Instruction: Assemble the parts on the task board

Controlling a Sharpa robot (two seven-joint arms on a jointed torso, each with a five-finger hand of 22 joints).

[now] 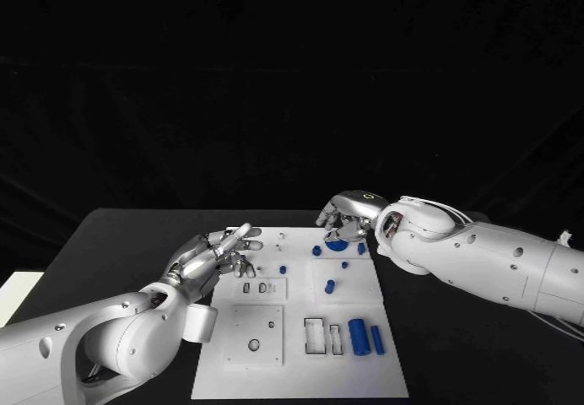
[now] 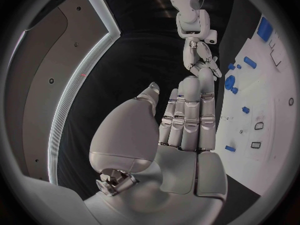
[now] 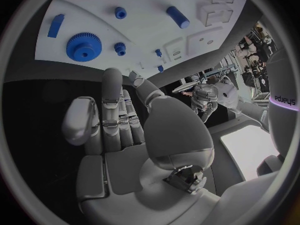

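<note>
task board [image 1: 305, 371] lies centre-bottom of the head frame on the black bench [image 1: 121, 245]. blue parts are loose on it: gear [image 3: 84, 46] w/ a small peg [image 3: 120, 48] just beside it, a short bar [image 3: 56, 25] and another peg [image 3: 120, 12] near the board's far edge, a cylinder [image 1: 330, 287] mid-board, a big cylinder [image 1: 358, 336] and a slimmer one [image 1: 377, 339] low right, next to the rectangular slots.

right robot hand [image 1: 350, 218]: above the far end of the board, centre of head frame, fingers curled down and nearly closed, holding nothing; wrist view has the gear just ahead of the fingertips, not touching. left robot hand [image 1: 219, 253]: at the board's left edge, fingers extended side by side, empty, also clear of the parts.

step in hand (judged): right hand reaching for the gear, none gripped yet.

to do it well:
- come down over the gear, thumb opposite fingers across the rim; teeth give purchase, but it lies flat, so the tips must get under the edge.
- mind the peg beside it, easy to knock off.
- left hand could press the board's edge to stop sliding.
- which seat takes the gear: cannot tell.
</note>
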